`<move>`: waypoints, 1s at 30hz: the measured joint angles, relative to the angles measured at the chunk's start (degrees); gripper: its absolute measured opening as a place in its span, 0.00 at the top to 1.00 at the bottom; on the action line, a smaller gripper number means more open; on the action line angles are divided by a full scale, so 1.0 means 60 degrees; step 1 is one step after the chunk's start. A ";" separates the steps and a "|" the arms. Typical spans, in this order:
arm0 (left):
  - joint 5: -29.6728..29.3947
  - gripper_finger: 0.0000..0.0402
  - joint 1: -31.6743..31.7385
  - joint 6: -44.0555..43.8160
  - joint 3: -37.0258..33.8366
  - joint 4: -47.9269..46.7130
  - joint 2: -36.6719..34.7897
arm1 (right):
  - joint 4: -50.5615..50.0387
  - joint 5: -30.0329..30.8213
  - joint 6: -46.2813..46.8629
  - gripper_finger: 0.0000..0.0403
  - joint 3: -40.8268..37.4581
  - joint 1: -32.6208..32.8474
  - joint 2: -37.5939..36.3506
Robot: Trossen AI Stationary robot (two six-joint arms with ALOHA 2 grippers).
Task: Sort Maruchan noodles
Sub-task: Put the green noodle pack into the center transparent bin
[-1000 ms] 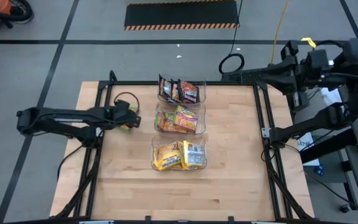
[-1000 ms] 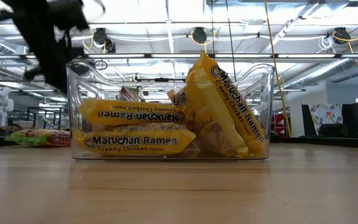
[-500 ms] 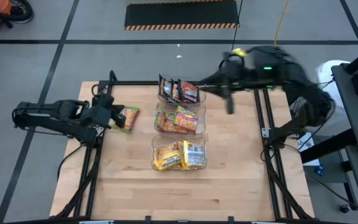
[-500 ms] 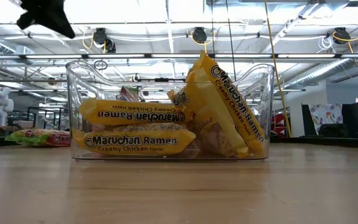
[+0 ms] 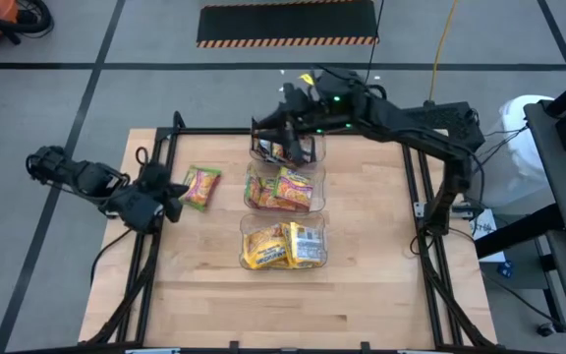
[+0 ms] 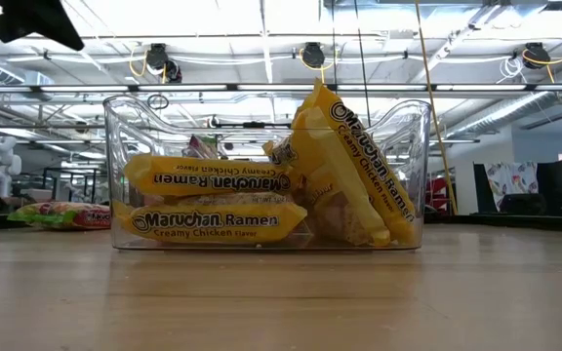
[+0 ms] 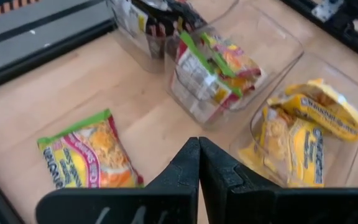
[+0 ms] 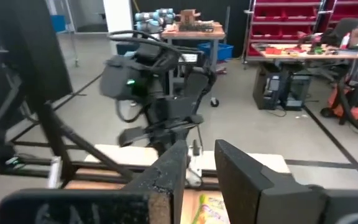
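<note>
1. My left gripper (image 5: 172, 189) sits at the left edge of the table (image 5: 362, 285), fingers pressed together with nothing between them (in my left wrist view the two dark tips meet in a clean seam).

2. Just beside it on the bare wood lies one loose green-yellow packet (image 5: 200, 186), flat, label up. It isn't touching my fingers or any bin.

3. Next over is the column of three clear bins down the middle of the table. The far bin (image 5: 314, 153) has the dark packets (image 5: 298, 146) standing up in it.

4. The middle bin (image 5: 316, 187) holds the green-yellow and orange packets (image 5: 285, 189), leaning on each other.

5. The near bin (image 5: 320, 258) has the yellow Creamy Chicken packets (image 5: 268, 246). In the low view two lie stacked flat and one leans tilted against the bin's right wall.

6. My right gripper (image 5: 285, 126) is reached across from the right side and hangs over the far bin, above the dark packets. Fingers are spread with a gap between them, holding nothing (clearest in my right wrist view).
</note>
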 joint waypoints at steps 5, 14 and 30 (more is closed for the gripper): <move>-0.0072 0.98 -0.0790 -0.0914 0.0000 -0.0923 -0.0073 | 0.1450 -0.0028 0.0161 0.82 -0.0003 -0.0108 0.0696; 0.0884 0.98 -0.1793 -0.1666 0.0015 -0.1360 -0.0243 | 0.2128 0.0007 0.0168 0.82 -0.0009 -0.0091 0.1493; 0.2569 0.98 -0.1872 0.0261 -0.0025 -0.0463 0.0708 | 0.2050 0.0000 -0.0400 0.82 0.0002 0.0108 0.0432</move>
